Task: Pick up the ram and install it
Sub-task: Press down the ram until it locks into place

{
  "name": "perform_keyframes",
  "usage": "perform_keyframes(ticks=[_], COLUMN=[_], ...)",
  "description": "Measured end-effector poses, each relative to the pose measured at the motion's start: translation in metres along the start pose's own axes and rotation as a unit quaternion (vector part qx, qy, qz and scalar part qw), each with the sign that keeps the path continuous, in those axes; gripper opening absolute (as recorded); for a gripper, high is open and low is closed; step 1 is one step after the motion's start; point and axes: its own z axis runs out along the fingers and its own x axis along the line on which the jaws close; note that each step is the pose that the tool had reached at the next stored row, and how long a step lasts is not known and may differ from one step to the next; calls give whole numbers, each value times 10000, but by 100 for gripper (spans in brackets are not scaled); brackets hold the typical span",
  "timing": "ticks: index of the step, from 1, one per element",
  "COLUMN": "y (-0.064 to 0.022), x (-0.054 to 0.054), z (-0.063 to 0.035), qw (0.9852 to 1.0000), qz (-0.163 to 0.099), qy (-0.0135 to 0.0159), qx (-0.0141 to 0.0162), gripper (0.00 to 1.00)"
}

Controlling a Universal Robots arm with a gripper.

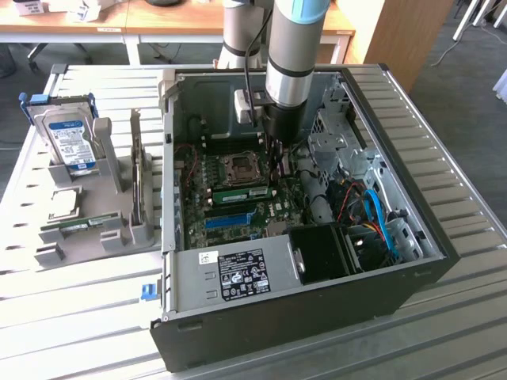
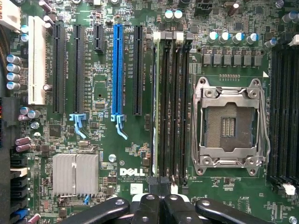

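Claw: shut, black fingers pressed together, nothing gripped between them. Hangs low inside the open tower case, tip close above the Dell motherboard that spreads out beneath it. Well away from the claw, outside the case: grey parts holder with the blue-labelled hard drive standing upright in it, the square silver processor chip lying flat in front, and what looks like another green stick lower down, too small to be sure of. Back on the board, ahead of the claw and off to one side: empty processor socket with its metal frame. Off to the other side: ribbed silver heatsink near the fingers, long blue expansion slot farther on. Ram found just beside the claw tip, standing on edge in the outermost slot of the memory bank, pale label facing out, running straight away from the fingers. Neighbouring black memory slots empty. Judged from this: pick-up and carry done, stick already placed in its slot and let go. Cannot tell whether seated fully or whether the white end latches have snapped home; cannot tell either whether the closed fingertips touch the stick's top edge or sit just clear of it.
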Motion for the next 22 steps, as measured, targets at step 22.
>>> perform_keyframes(ticks=[22], y=[0], x=[-1], z=[33], qw=[10000], qz=[0], qy=[-1], qx=[0], gripper=[11])
